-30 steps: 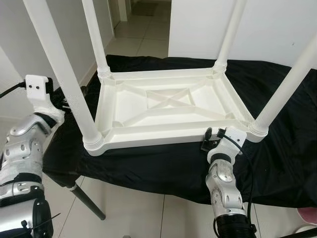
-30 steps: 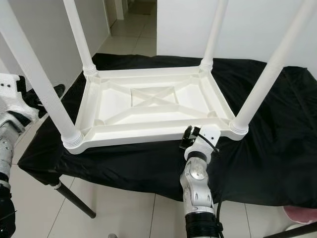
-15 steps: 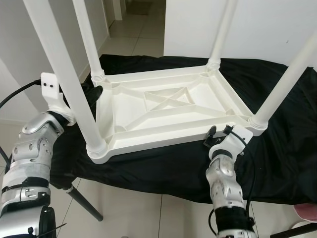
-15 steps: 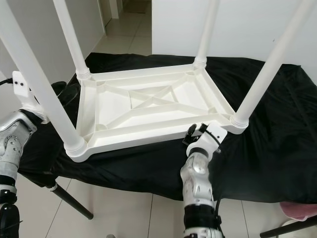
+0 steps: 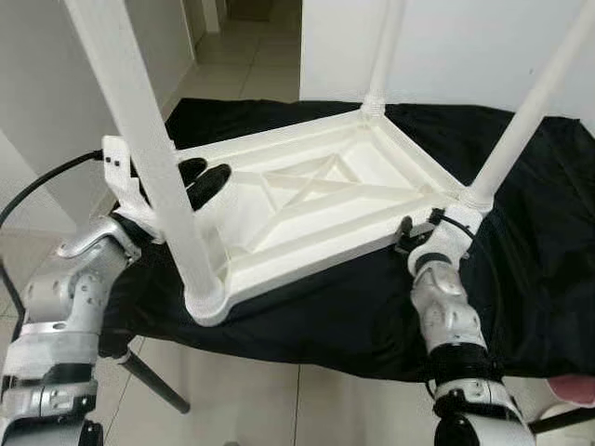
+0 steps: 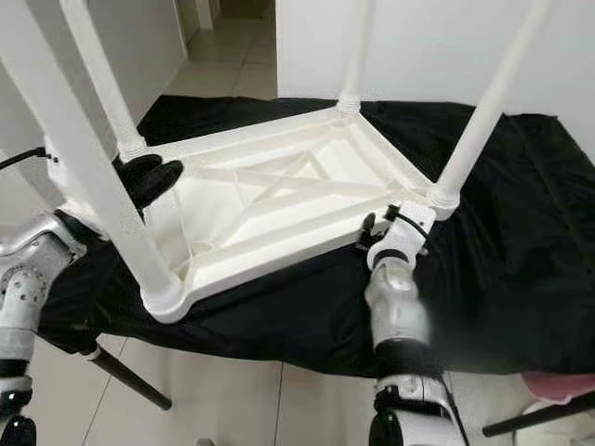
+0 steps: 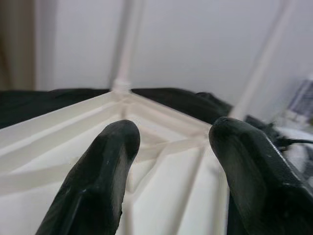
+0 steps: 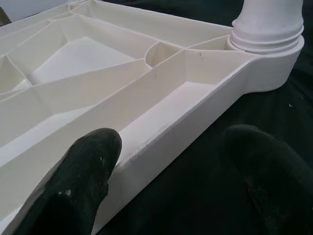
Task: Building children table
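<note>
A white plastic children's table [image 5: 307, 200] lies upside down on a black cloth [image 5: 521, 269], skewed to the cloth's edges. Its four legs point up; the near-left leg [image 5: 149, 158] rises close in front of me and the near-right leg [image 5: 530, 107] stands at the right. My left gripper [image 5: 200, 178] is open at the table's left rim, just behind the near-left leg, fingers [image 7: 107, 161] reaching over the ribbed underside. My right gripper [image 5: 405, 238] is open astride the near rim beside the near-right leg socket [image 8: 266, 29], one finger [image 8: 83, 176] against the rim, the other over the cloth.
The cloth covers a low stand with a black leg [image 5: 153, 381] on the tiled floor. A white wall stands behind, with a doorway at the back left. A black cable [image 5: 46, 181] runs to my left wrist. Something pink [image 5: 572, 390] lies at the lower right.
The table has turned on the cloth: its near-left corner came toward me and its right side swung away. My left gripper moved in from beside the leg to over the left rim.
</note>
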`<state>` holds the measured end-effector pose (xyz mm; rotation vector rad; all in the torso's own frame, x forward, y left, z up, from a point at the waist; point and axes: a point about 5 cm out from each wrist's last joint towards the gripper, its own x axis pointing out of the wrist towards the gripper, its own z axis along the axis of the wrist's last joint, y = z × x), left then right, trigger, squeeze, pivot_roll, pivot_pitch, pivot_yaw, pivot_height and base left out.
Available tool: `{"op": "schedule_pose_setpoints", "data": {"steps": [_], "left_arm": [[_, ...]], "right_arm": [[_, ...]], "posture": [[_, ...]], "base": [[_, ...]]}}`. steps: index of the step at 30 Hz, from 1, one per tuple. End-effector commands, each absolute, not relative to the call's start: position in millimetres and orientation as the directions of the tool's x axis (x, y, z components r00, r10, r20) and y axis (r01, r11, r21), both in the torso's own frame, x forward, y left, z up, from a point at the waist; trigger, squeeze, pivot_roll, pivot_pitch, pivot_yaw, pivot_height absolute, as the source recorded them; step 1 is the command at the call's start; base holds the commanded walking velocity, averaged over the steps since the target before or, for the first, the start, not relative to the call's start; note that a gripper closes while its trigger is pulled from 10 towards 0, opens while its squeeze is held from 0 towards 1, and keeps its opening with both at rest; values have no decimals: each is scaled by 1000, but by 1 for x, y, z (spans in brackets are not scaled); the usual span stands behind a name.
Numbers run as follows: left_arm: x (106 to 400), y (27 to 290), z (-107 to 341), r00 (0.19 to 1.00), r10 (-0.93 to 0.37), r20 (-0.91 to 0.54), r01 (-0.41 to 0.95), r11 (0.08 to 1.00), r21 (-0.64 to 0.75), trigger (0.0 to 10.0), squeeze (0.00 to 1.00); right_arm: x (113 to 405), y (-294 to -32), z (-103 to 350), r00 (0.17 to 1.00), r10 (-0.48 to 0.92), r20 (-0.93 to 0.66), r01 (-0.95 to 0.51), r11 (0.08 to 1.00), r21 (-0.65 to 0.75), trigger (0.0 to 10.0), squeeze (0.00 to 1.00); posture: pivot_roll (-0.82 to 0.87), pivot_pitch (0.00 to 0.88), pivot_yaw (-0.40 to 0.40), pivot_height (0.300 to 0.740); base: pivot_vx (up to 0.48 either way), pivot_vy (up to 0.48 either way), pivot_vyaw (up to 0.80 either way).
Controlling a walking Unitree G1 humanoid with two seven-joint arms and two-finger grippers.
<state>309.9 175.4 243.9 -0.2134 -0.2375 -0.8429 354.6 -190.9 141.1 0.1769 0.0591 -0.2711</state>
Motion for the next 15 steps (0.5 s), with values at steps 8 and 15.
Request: {"op": "schedule_pose_setpoints", "data": {"steps": [8, 15], "left_arm": [[275, 150, 262, 383, -865, 324, 917, 397, -24, 10000, 0], [283, 160, 261, 489, -802, 344, 862, 503, -53, 10000, 0]], "right_arm": [[364, -181, 128, 989, -91, -121, 100, 993, 68, 10000, 0], [358, -192, 140, 991, -130, -1, 130, 990, 44, 10000, 0]], "posture": [[15, 94, 46, 740], [3, 99, 52, 740]], "base": [[0, 0, 0], [0, 0, 0]]}}
